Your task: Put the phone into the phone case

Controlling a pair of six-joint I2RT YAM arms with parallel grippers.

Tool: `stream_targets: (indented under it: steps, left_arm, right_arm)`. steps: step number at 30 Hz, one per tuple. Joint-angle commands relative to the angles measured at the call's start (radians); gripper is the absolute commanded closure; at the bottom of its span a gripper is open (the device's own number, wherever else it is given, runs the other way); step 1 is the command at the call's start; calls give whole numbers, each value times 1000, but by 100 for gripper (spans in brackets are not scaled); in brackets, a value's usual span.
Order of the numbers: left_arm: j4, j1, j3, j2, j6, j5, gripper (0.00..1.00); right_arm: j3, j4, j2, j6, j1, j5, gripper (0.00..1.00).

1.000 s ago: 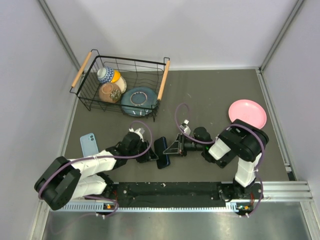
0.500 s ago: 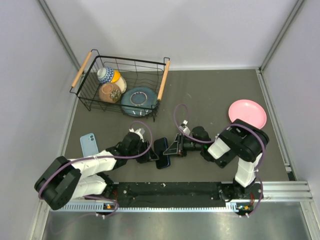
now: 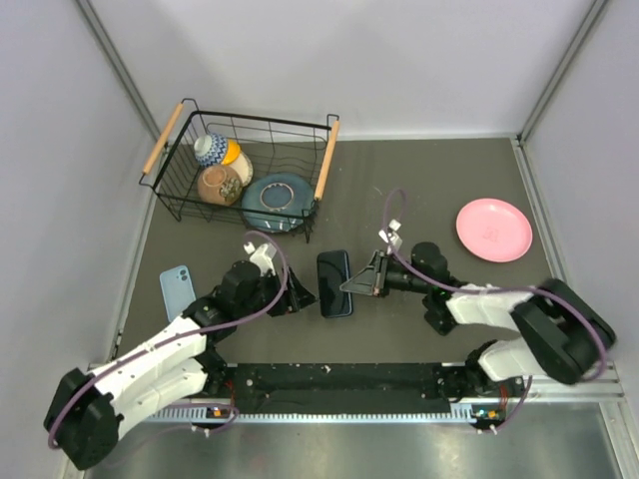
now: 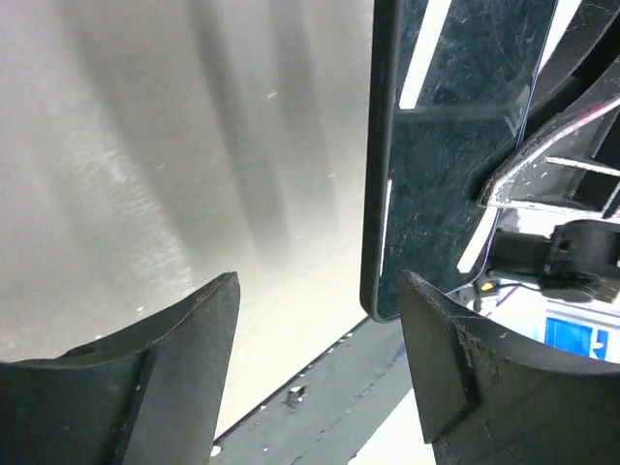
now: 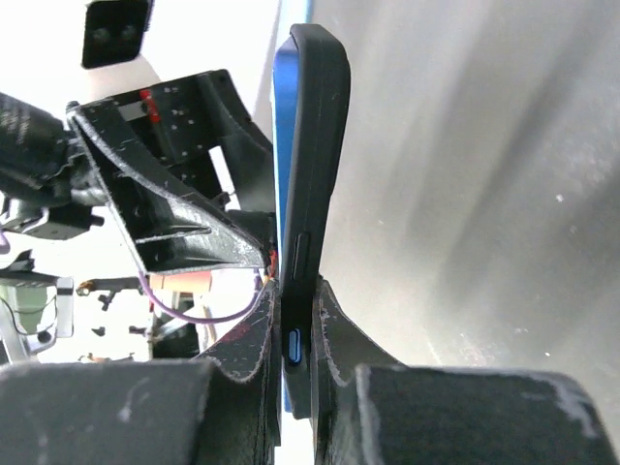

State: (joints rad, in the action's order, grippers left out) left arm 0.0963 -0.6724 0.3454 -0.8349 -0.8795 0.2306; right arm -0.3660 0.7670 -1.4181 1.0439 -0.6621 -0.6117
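Phone looks nearly seated in the case.
Right gripper [image 3: 349, 286] pinches phone case [image 5: 316, 145] and phone [image 5: 281, 145] together; left gripper [image 3: 303, 297], spread, sits just left. Next: press edges home.

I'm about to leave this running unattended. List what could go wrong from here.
1. The right hand pinches the phone only by one thin edge, so it may twist or slip out.
2. The open left hand sits close to the opposite edge; a nudge could knock the phone loose.

Upper end of phone [image 4: 436, 145] beyond left wrist camera's frame.
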Motion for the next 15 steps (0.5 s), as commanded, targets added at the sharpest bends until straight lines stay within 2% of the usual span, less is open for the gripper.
stream_targets:
  steps: [1,3,4,7,10,11,15]
  left_arm:
    - [-22,14,63,77,45,76,28]
    - [-81,14,53,92,21,159,28]
    - [-165,14,47,91,8,185,28]
    - [-301,14,24,80,-45,278,28]
    - [-355,10,15,76,-64,351,29]
    - [-412,11,-5,79,-88,364,29]
    - [-455,11,-32,108,-111,362,31]
  right_arm:
    - [-13,-66,207,-117,15,-49,100]
    - [-24,-65,246,-122,13,-109,100]
    - [-21,-46,269,-102,13,-126,100]
    - [-1,72,286,-23,13,-187,100]
    - [16,123,288,28,6,-212,100]
    - [19,127,294,34,-2,-211,100]
    - [22,147,291,44,-66,-200,100]
